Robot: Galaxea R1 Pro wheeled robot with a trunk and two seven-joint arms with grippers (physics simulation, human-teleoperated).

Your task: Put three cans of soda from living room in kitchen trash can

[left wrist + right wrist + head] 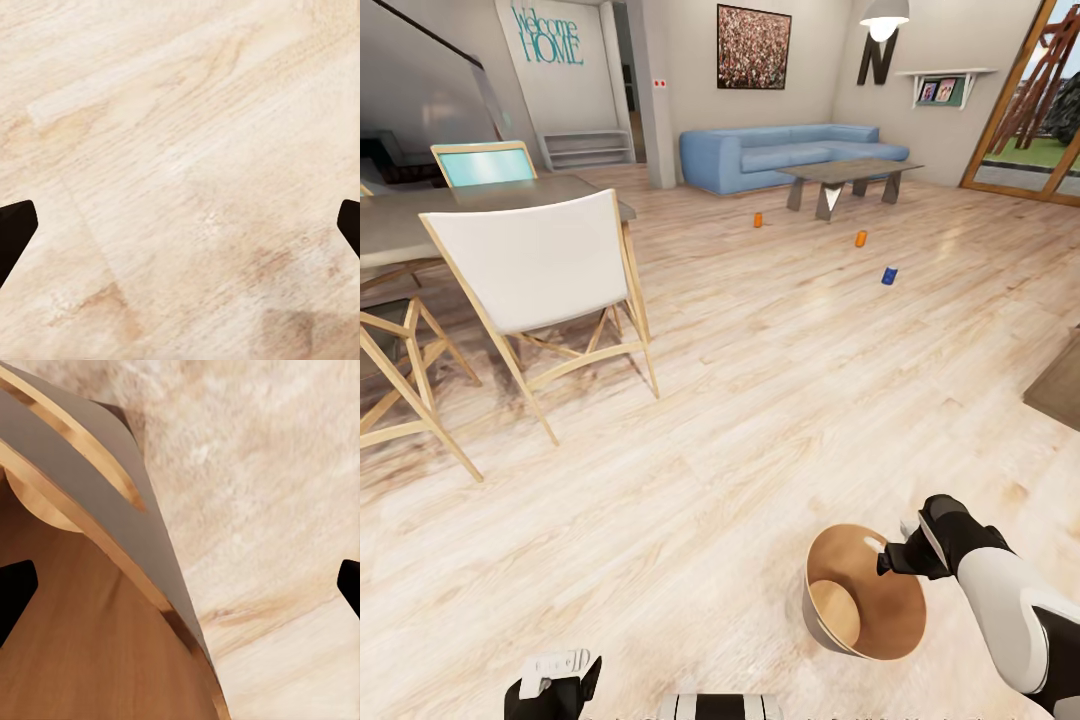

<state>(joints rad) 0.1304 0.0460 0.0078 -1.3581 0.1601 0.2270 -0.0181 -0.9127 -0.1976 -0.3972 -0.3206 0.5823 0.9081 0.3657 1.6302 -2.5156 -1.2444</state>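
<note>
- Trash can (860,600): round bin, brown glossy inside, thin grey wall; tilted, at the near right of the head view above the plank floor (760,400). Its rim (112,510) runs between the right fingers in the right wrist view.
- Right gripper (890,555): at the can's right rim, fingers either side of the wall with the tips set wide; whether they press on the wall cannot be told.
- Left gripper (555,680): low at the near left, over bare floor; fingertips (15,225) spread wide apart, nothing between them.
- Soda cans, three, all on the floor far ahead, well apart from the trash can: orange can (757,220) just before the sofa; second orange can (861,238) near the low table; blue can (889,276) nearest of the three.
- Blue corner sofa (790,150) against the far wall; low table (850,172) before it.
- White chair (540,270) and dining table (480,200) at left.
- Dark letter N (877,58) and pendant lamp (884,15) at the far wall.
</note>
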